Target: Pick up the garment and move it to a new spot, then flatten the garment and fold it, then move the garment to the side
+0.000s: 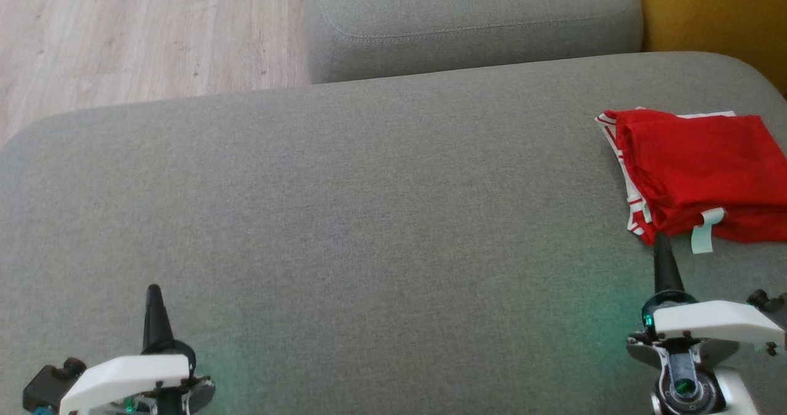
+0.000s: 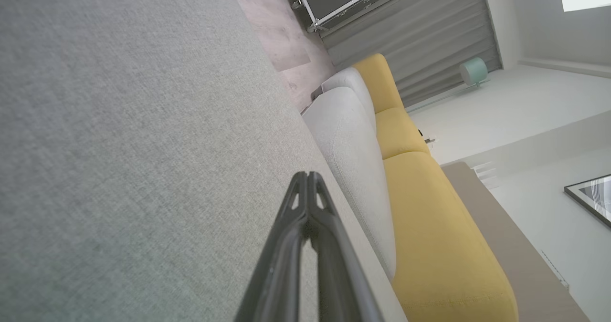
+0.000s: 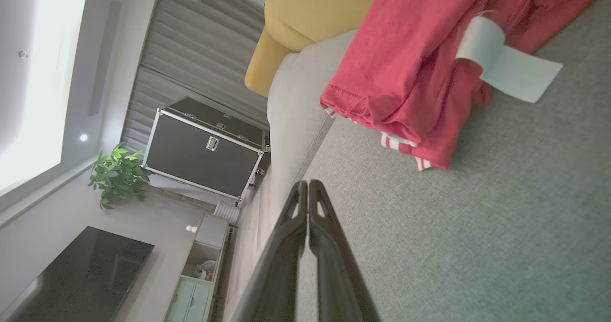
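Note:
The garment (image 1: 698,172) is red with white striped trim and a pale label, folded in a loose stack at the right edge of the grey sofa cushion (image 1: 344,218). It also appears in the right wrist view (image 3: 420,69), ahead of the fingers. My right gripper (image 1: 662,243) is shut and empty, its tip just short of the garment's near edge. In its own wrist view the right gripper (image 3: 308,184) has its fingers pressed together. My left gripper (image 1: 154,292) rests shut and empty over bare cushion at the lower left, and the left gripper (image 2: 306,176) also shows shut in its wrist view.
A second grey cushion (image 1: 473,21) lies beyond the one I work on. Wooden floor (image 1: 135,34) lies at the upper left. A yellow sofa part (image 1: 719,9) stands at the top right. A black flight case (image 3: 205,150) stands across the room.

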